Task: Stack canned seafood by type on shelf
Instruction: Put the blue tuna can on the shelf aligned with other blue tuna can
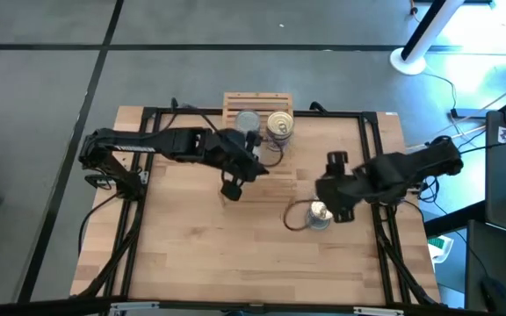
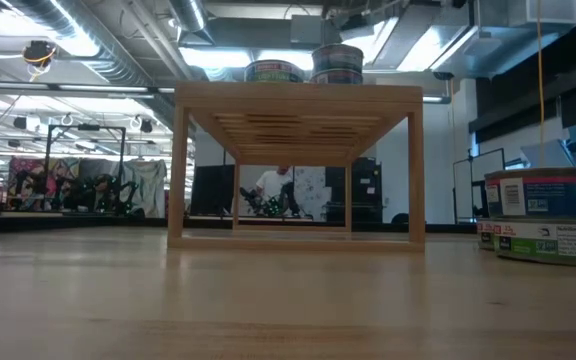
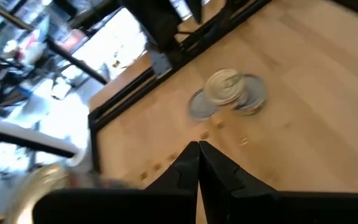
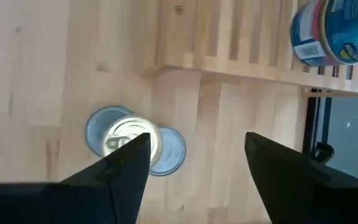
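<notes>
The light-wood slatted shelf (image 1: 255,104) stands at the table's far middle. On its top sit a silver-topped tin (image 1: 247,121) and a gold-topped tin (image 1: 280,125); the right wrist view shows a blue-labelled tin (image 4: 334,31) on the slats. On the table to the right, a gold-topped tin (image 4: 128,138) rests on two silver-topped tins (image 4: 169,152). My right gripper (image 4: 197,165) hangs open above and just beside this cluster (image 1: 317,215). My left gripper (image 3: 199,155) is shut and holds nothing, in the air near the shelf's front (image 1: 232,188).
Black frame rails (image 1: 372,167) run along the table's sides and far edge. A dark cable (image 1: 290,219) loops in the air by my right gripper. The low view shows the cluster (image 2: 543,215) at the right, with bare wood in front of the shelf (image 2: 298,165).
</notes>
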Robot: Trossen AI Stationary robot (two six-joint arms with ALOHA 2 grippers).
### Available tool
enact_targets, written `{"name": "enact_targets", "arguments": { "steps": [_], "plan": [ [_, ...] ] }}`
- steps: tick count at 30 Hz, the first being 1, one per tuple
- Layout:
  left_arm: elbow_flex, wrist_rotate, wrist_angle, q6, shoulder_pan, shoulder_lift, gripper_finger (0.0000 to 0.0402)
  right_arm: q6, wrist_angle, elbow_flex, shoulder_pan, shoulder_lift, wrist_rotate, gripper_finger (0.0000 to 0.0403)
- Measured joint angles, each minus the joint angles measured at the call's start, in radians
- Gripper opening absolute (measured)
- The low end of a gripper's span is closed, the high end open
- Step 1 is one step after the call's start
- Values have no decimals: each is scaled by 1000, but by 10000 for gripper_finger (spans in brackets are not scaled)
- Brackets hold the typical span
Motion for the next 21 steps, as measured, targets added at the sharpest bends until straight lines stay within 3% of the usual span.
{"name": "enact_targets", "arguments": {
  "steps": [3, 9, 18, 21],
  "plan": [
    [0, 12, -1, -35, -31, 19, 5, 71, 6, -51, 71, -52, 36, 262],
    [0, 13, 35, -23, -82, 72, 5, 261, 55, -217, 189, -233, 228, 262],
    [0, 13, 188, -13, -147, 175, 5, 493, 359, -607, 275, -552, 232, 262],
    [0, 12, 218, -22, -161, 206, 5, 540, 456, -726, 272, -624, 189, 262]
  ]
}}
